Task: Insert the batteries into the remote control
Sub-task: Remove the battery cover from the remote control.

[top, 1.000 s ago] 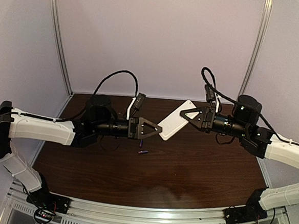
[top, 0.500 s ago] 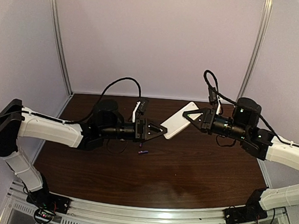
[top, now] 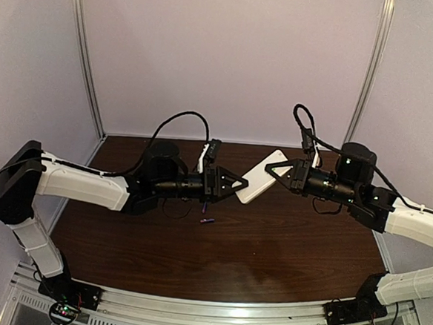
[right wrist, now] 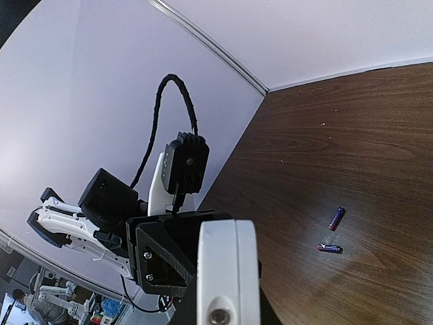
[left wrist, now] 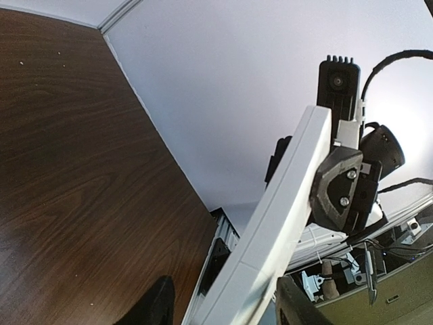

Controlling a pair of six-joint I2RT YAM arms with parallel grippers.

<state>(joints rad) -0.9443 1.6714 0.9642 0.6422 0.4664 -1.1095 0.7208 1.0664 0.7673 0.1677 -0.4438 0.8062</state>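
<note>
My right gripper (top: 278,169) is shut on the upper end of the white remote control (top: 258,179) and holds it tilted in the air above the table's far middle. My left gripper (top: 239,185) is open, with its fingers either side of the remote's lower end. In the left wrist view the remote (left wrist: 284,196) runs diagonally between my dark fingertips (left wrist: 154,305). The right wrist view shows the remote (right wrist: 226,264) edge-on. Two purple batteries (right wrist: 336,218) (right wrist: 329,248) lie on the table. Both batteries show in the top view, below my left gripper.
The dark wooden table (top: 285,249) has white walls behind it and on both sides. Metal corner posts (top: 86,57) (top: 372,69) stand at the back. A metal rail (top: 206,310) runs along the near edge.
My left gripper has moved to the right, up to the remote, and its fingers now stand either side of the remote's lower end. The right gripper and the remote have barely moved.
</note>
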